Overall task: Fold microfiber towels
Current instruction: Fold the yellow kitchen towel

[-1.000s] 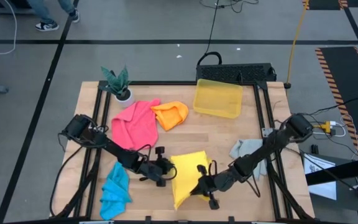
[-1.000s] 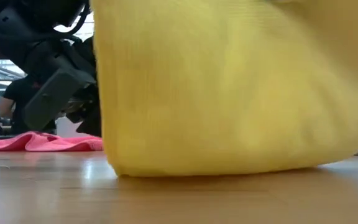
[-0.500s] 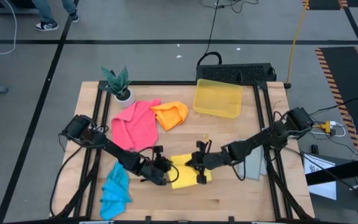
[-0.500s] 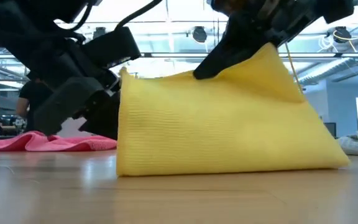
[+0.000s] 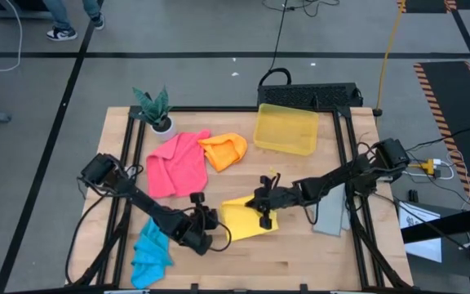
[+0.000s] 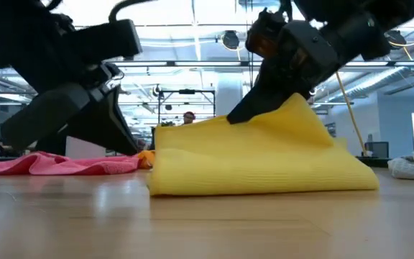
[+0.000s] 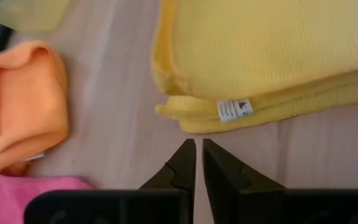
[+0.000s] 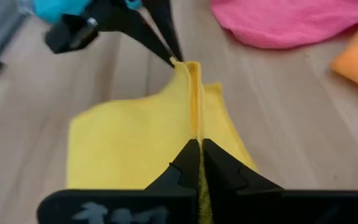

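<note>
The yellow towel [image 5: 243,219] lies folded over on itself near the middle front of the tabletop [image 5: 300,253], its layered edge with a small white tag [image 7: 235,109] facing the left arm. The right gripper [image 5: 263,206] is clamped on a raised corner of the cloth, its fingers pressed together with the yellow fabric pinched between them, so that corner stands up in a peak while the rest rests flat. The left gripper [image 5: 204,222] sits just beside the towel's left edge, its fingers nearly together and holding nothing; the wrist view shows its tips just short of the folded hem. Farther off lie the pink towel [image 5: 176,162] and orange towel [image 5: 224,150] toward the back left, the blue towel [image 5: 151,249] at the front left, the grey towel [image 5: 330,214] under the right arm, and a yellow plastic bin [image 5: 285,129] and small potted plant [image 5: 155,110] at the back. The likely risk is that the pinched corner, if let go from this height or dragged sideways, will slump unevenly and pull the layers out of line, leaving a crooked fold; the left gripper, so close, could also snag the hem.
</note>
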Available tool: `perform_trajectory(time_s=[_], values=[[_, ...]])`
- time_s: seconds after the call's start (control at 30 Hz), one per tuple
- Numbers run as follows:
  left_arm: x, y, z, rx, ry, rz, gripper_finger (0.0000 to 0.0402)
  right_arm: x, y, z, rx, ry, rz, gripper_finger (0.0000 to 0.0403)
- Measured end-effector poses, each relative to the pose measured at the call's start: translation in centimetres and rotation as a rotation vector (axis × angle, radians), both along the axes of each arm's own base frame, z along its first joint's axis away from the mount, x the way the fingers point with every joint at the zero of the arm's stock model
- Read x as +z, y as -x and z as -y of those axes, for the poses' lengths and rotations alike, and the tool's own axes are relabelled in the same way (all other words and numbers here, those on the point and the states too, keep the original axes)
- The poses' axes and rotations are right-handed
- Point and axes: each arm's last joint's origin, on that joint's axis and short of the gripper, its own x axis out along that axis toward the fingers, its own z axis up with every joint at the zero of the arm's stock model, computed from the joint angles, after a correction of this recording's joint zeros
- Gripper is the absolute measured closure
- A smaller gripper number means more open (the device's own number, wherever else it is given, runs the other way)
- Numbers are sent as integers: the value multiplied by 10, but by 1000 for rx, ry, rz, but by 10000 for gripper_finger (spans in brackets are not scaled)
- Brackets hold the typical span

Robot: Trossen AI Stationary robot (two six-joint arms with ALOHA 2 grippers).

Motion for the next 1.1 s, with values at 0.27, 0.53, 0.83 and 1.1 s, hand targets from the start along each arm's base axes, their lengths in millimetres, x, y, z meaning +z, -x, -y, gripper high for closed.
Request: perform_trajectory(time_s=[0.27,0.53,0.83,1.1], values=[[2,-3,-1,15,-3,16,369,-5,3,11,21,-23,60,401],[2,-5,-6,43,11,28,369,-12,1,23,13,-3,25,401],[5,-10,4,-21,25,84,369,-35,-7,36,17,-18,-6,401],[15,-27,11,-139,122,195,369,-37,-7,41,1,-20,-13,401]])
